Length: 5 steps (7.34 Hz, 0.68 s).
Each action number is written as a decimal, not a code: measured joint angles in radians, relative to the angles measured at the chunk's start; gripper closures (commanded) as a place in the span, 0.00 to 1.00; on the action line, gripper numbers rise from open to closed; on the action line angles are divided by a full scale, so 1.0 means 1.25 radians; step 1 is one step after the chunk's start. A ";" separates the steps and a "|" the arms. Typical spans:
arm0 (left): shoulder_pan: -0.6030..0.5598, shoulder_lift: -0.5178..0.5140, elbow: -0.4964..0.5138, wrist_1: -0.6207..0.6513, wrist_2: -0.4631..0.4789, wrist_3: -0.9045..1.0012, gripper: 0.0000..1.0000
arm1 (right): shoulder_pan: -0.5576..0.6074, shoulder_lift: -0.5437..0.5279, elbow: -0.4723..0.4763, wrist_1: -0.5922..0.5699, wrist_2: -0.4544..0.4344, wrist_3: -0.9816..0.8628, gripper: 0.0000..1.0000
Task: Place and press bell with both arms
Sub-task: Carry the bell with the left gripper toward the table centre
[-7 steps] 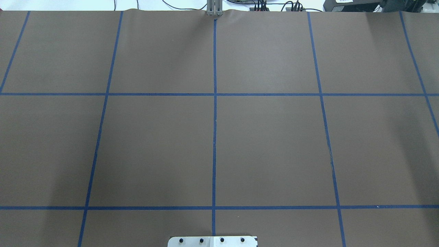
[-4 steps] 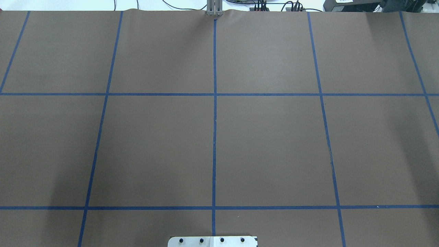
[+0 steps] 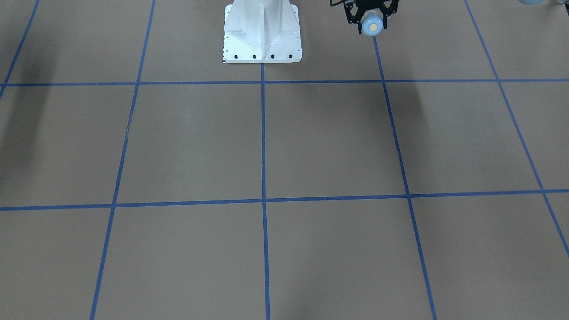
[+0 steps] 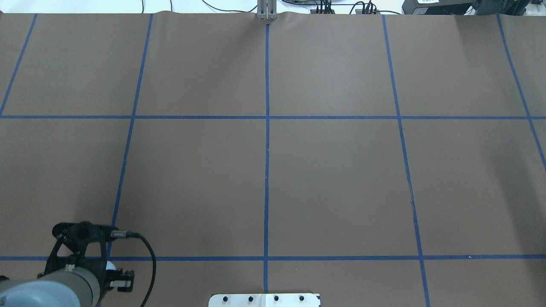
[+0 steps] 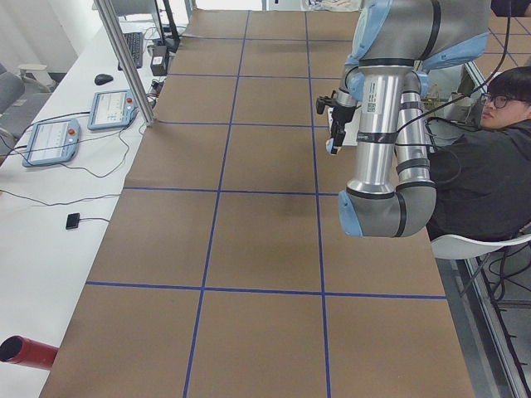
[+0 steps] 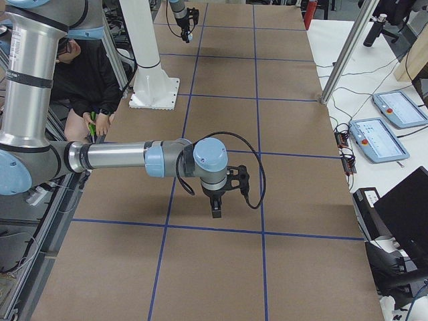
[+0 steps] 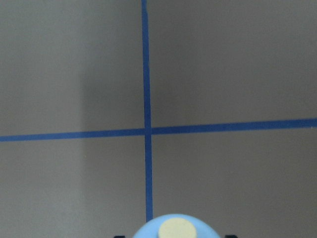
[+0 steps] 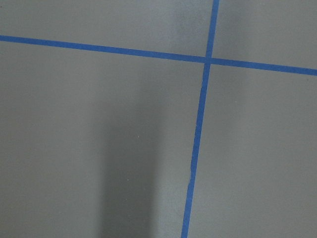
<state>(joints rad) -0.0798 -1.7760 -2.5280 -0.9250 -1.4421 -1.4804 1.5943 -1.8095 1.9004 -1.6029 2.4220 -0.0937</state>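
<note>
**Gripped, not yet placed or pressed**

Clenched the small light-blue dome-shaped desk bell with cream button (image 3: 372, 27) in the black two-finger left gripper (image 3: 372, 22), seemingly off the brown blue-taped table (image 4: 341, 179), at its near left, near the white bolted pedestal (image 3: 262, 31). Had yet to set down and press. The right gripper (image 6: 218, 206) stood released. Saw nothing in the way; seated operator (image 5: 485, 166) behind.
</note>
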 measured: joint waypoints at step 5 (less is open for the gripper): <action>-0.201 -0.180 0.185 -0.181 0.092 0.168 1.00 | 0.001 0.004 -0.001 0.002 -0.004 -0.002 0.00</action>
<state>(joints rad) -0.3316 -2.0005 -2.2971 -1.1518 -1.3265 -1.2702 1.5950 -1.8050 1.8987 -1.6009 2.4168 -0.0957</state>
